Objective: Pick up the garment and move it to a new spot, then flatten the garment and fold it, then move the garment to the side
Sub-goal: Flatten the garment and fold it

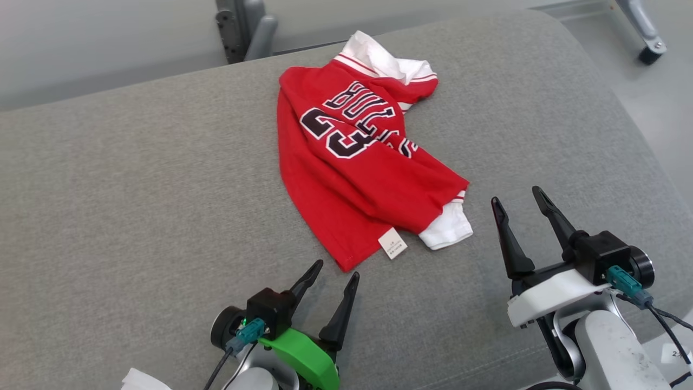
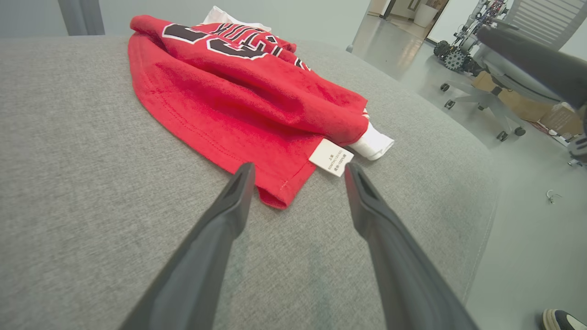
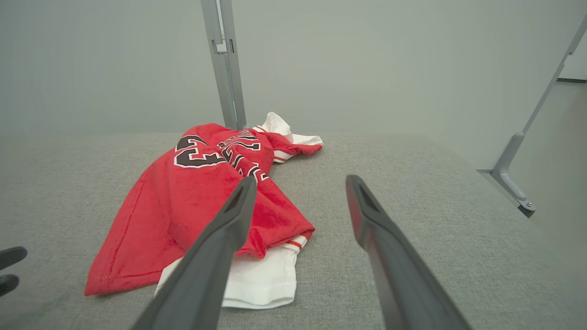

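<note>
The garment (image 1: pixel 352 173) is a red jersey with black and white lettering and white sleeves, lying crumpled in the middle of the grey padded surface (image 1: pixel 135 206). A white label (image 1: pixel 393 243) hangs at its near hem. My left gripper (image 1: pixel 335 268) stands open just short of the jersey's near red corner, apart from it. In the left wrist view that hem corner (image 2: pixel 275 197) lies between my open fingers (image 2: pixel 229 215). My right gripper (image 1: pixel 517 196) is open to the right of the near white sleeve (image 1: pixel 446 227), holding nothing. In the right wrist view the garment (image 3: pixel 192 201) lies ahead on the left.
The padded surface rounds off at its right edge (image 1: pixel 649 162), with floor beyond. A grey metal post (image 3: pixel 224 64) stands behind the jersey. Office chair wheels (image 2: pixel 504 133) and a shoe (image 2: pixel 564 319) show on the floor to the right. Bare grey fabric spreads left of the jersey.
</note>
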